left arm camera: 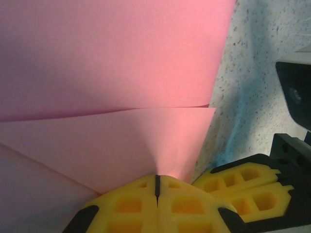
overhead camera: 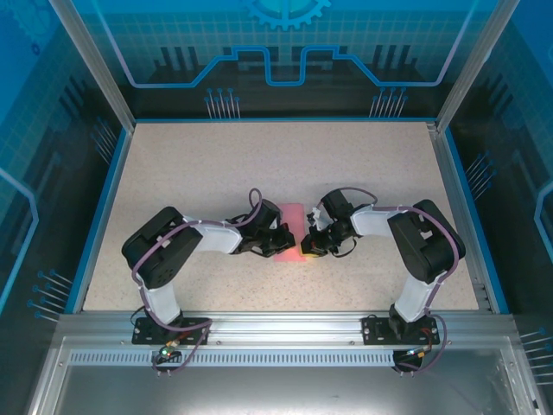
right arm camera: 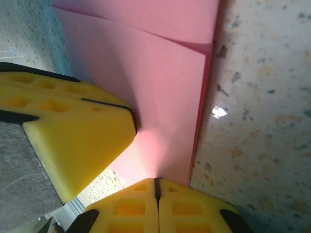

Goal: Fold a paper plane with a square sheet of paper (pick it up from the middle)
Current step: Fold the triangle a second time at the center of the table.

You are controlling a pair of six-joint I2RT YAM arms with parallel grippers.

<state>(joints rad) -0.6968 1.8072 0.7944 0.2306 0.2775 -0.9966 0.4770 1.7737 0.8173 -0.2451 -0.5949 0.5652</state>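
Observation:
The square sheet of paper is pink-red and lies folded into a narrow strip on the table between my two grippers. In the left wrist view the paper shows overlapping layers with a crease across it. My left gripper is shut, its yellow tips pressing down on the paper, sliding over it to crease the fold. My right gripper is shut the same way on the paper close to its near corner. From above, the left gripper and right gripper meet almost tip to tip at the paper's near end.
The speckled beige table is ringed by a blue rim and clear enclosure walls. The right gripper's yellow fingers sit just right of the left one. The left gripper's yellow finger crowds the paper's left side.

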